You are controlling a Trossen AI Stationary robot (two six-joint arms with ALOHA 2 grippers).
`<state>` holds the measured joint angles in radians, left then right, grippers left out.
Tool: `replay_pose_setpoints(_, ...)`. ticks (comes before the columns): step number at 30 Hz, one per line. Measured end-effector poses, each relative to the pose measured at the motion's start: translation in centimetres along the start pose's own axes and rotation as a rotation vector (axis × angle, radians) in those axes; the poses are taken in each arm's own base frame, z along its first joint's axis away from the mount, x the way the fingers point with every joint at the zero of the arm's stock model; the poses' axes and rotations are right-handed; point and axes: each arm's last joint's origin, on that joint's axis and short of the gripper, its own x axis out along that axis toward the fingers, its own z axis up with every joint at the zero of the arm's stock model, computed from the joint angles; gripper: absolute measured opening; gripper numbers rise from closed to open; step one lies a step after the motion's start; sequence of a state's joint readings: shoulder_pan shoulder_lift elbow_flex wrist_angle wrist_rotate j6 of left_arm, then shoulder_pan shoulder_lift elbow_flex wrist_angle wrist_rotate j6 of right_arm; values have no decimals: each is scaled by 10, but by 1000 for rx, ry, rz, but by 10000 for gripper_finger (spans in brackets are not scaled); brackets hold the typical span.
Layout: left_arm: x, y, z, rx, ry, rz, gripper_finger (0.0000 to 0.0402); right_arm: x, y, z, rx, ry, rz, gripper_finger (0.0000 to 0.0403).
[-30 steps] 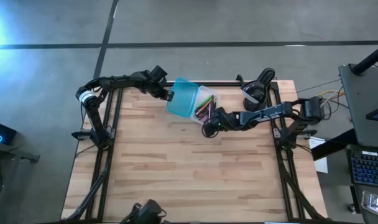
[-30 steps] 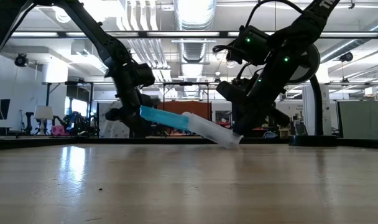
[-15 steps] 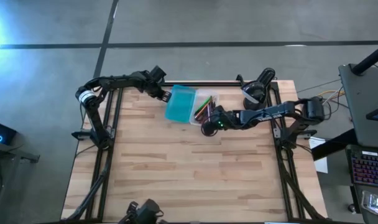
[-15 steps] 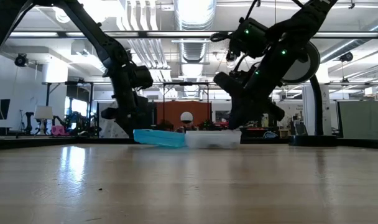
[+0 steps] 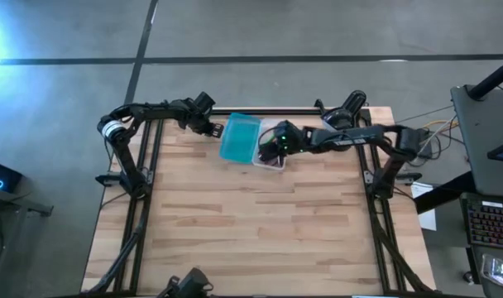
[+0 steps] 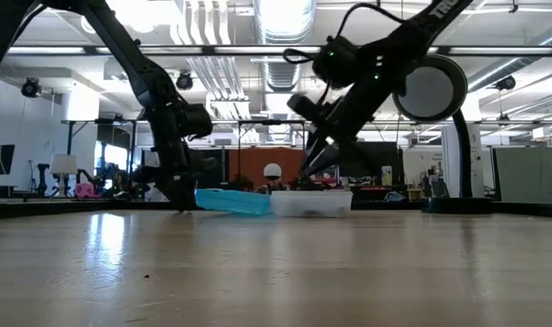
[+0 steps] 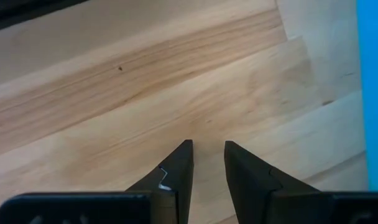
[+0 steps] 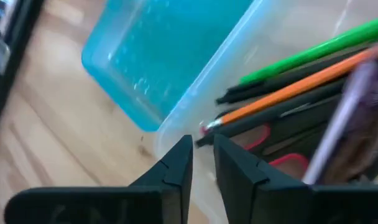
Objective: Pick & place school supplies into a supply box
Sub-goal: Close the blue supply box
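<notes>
The supply box lies open and flat on the table. Its turquoise half [image 5: 239, 138] is to the left and its clear half [image 8: 195, 106] to the right. In the clear half lie a green marker [image 8: 313, 53], an orange pencil [image 8: 301, 84], dark pens [image 8: 270, 112] and red-handled scissors [image 8: 282, 163]. My right gripper [image 5: 276, 142] hangs slightly open just above the clear half, pointing down [image 6: 308, 173]. My left gripper [image 5: 216, 129] is low over bare wood, left of the turquoise half [image 7: 375, 93]. Its fingers stand narrowly apart and hold nothing.
A black round device [image 5: 342, 117] stands at the table's far right, behind my right arm. The box sits close to the far edge. The near and middle boards [image 5: 251, 215] are bare wood. Frame rails run along the left and right sides.
The box was tilted, with its turquoise half held up by my left gripper and its clear end on the table. It has come down flat. My left gripper has let go and drawn back toward the left edge. My right gripper has moved from the box's near side toward the far edge, over the clear half.
</notes>
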<state>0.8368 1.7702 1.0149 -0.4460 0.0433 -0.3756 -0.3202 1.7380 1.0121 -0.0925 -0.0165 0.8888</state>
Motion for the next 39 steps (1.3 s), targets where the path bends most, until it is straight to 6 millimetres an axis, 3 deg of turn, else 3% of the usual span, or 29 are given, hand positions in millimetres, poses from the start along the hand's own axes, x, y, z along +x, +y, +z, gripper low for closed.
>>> replay_pose_setpoints(5,1,0,1,-3,-9,-11,76,24,2,2,-39,54,-61,53)
replay_pose_setpoints(14,2,-3,4,-24,-33,-66,76,44,-3,11,-136,89,-211,54)
replay_pose_setpoints(22,4,-7,6,-47,-32,-149,76,49,-9,7,-137,110,-228,54)
replay_pose_setpoints(28,3,-17,11,-88,-25,-371,76,45,-6,9,-163,110,-225,54)
replay_pose_setpoints(32,0,-21,14,-89,-36,-396,76,43,-6,9,-169,108,-225,54)
replay_pose_setpoints(39,-21,-25,21,-81,-96,-430,76,44,-9,6,-175,125,-243,54)
